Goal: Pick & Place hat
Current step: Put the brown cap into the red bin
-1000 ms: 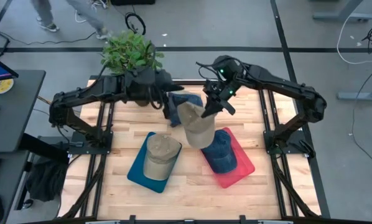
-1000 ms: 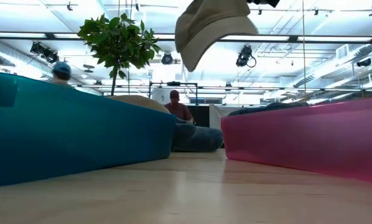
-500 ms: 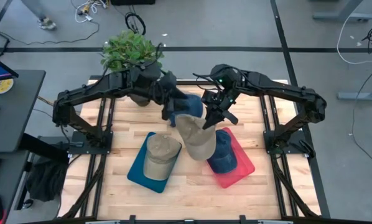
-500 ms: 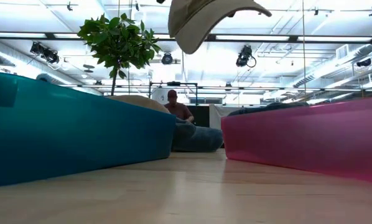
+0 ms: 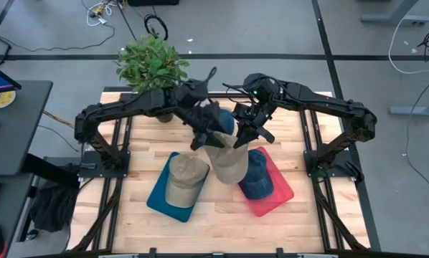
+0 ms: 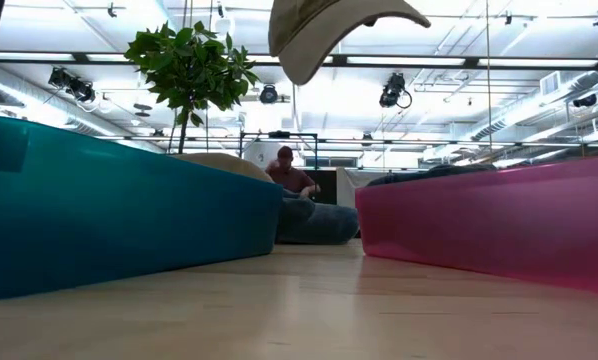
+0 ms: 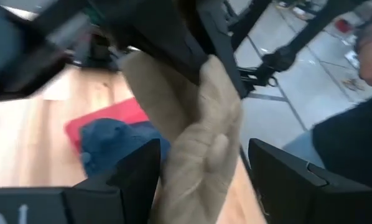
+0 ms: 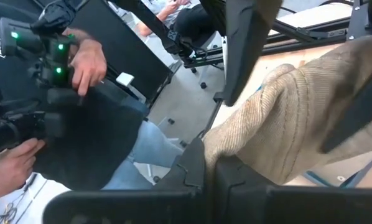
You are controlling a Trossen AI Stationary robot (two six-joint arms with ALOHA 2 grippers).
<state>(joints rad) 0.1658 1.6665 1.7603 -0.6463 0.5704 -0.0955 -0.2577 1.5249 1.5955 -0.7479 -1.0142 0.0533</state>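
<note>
Tan hat (image 5: 225, 161) aloft, clamped in right claw (image 5: 242, 136); left claw (image 5: 204, 136) seemingly apart.

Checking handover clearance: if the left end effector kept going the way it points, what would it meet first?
Most likely the tan hat hanging between its open fingers, held by the right end effector; depth is unclear.

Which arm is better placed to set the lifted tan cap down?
Right: the right gripper already clamps the tan cap in the air between the teal tray and red tray; the left gripper, open, only hovers beside it.
</note>
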